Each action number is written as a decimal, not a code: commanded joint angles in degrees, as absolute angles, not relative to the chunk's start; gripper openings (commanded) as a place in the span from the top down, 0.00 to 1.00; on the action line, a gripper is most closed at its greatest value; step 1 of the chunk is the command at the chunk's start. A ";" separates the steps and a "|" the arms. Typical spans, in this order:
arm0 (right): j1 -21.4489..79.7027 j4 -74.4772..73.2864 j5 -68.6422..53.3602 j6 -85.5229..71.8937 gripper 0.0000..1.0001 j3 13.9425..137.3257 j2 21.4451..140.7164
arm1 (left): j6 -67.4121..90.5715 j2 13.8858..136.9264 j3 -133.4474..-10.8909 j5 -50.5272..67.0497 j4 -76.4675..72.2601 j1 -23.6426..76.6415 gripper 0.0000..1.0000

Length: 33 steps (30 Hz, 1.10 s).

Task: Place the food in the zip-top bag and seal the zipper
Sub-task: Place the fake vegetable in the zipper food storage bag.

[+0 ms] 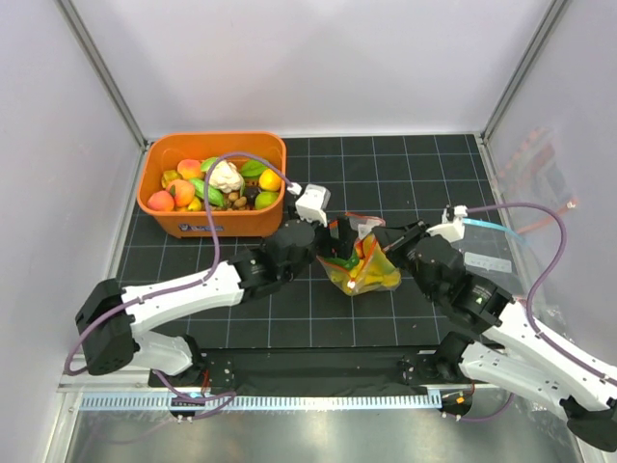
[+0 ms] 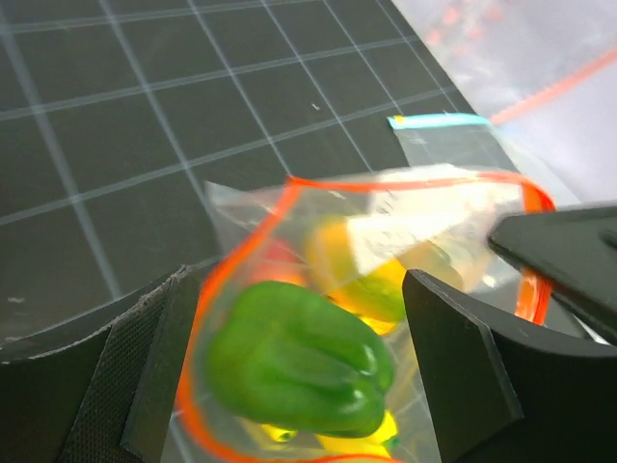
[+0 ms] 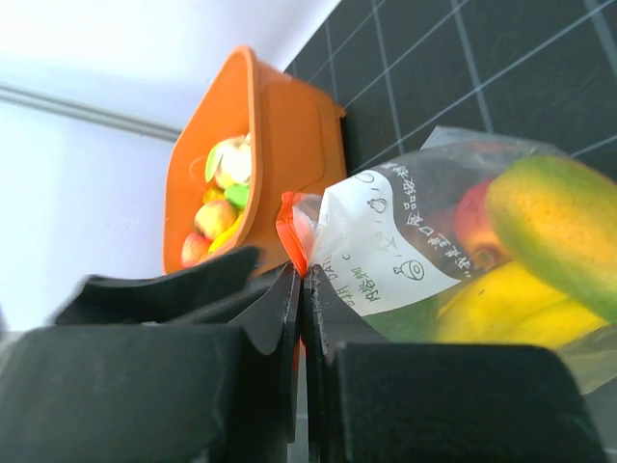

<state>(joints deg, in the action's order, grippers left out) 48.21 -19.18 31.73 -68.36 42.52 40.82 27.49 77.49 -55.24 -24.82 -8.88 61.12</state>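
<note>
Filling step, I'd say — bag [image 1: 364,270] hangs above the bench [image 1: 318,323] with a green pepper [image 2: 299,362] inside, left tool [image 2: 301,328] gaping over its mouth holding nothing, right tool [image 3: 302,289] pinched tight on its zipper [image 2: 424,180] edge — next up, more food [image 1: 227,178] from the orange bin [image 1: 214,228].

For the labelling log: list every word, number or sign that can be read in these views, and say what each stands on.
White label on the zip-top bag: dark printed characters and small symbols, seen sideways, too small to read.
Sticker on the front of the orange bin: too small to read.
No other text shows.
</note>
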 commanded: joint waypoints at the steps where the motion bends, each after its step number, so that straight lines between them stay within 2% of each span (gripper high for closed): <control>1: 48.16 -18.97 39.45 -64.60 0.99 43.94 38.41 | 24.44 74.70 -65.10 -30.41 4.61 61.26 0.09; 3: 48.16 -20.56 42.00 -63.81 0.99 44.47 38.06 | 23.65 75.14 -69.85 -30.76 13.92 61.26 0.09; 6: 48.16 -20.92 43.06 -63.72 0.99 44.91 38.49 | 22.68 74.62 -69.62 -32.34 17.39 61.26 0.10; 13: 48.16 -21.45 43.33 -63.90 0.99 45.18 39.81 | 22.41 78.22 -65.66 -32.95 18.11 61.17 0.12; 21: 48.16 -21.27 42.89 -63.46 0.99 44.83 39.20 | 23.82 81.38 -63.63 -30.77 14.86 60.04 0.20; 26: 48.16 -21.27 42.89 -63.37 0.99 44.82 39.02 | 26.01 84.90 -64.33 -21.99 14.41 57.22 0.30; 30: 48.25 -21.18 42.63 -63.28 0.99 44.74 39.11 | 28.03 87.10 -64.78 -18.19 13.45 56.34 0.33; 33: 48.16 -20.92 42.10 -63.02 0.99 44.82 39.72 | 28.47 87.01 -63.38 -16.61 10.65 56.25 0.45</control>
<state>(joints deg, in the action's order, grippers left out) 48.21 -22.90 39.97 -63.29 42.74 39.77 26.94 87.96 -63.44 -20.34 15.92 56.23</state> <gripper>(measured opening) 0.079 0.581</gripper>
